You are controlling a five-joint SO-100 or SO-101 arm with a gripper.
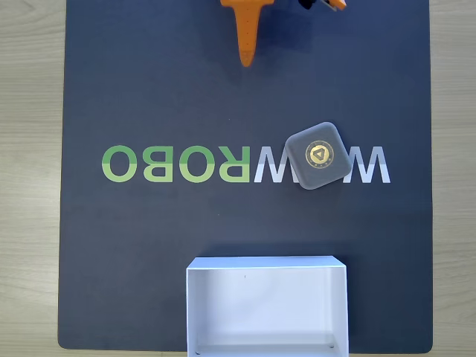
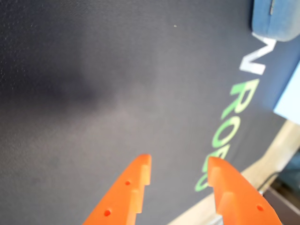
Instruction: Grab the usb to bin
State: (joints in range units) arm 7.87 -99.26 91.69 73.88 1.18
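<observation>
Item: usb (image 1: 319, 155) on mat, ungrasped.
End effector (image 2: 179, 169) spread, empty, well apart from usb; bin (image 1: 266, 266) waits open-topped for the drop.

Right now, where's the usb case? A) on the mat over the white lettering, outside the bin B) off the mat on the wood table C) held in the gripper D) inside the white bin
A: in the fixed view the usb lies flat on the dark mat over the white letters, apart from the empty bin and away from the gripper, whose orange fingers stand parted with nothing between them.
</observation>
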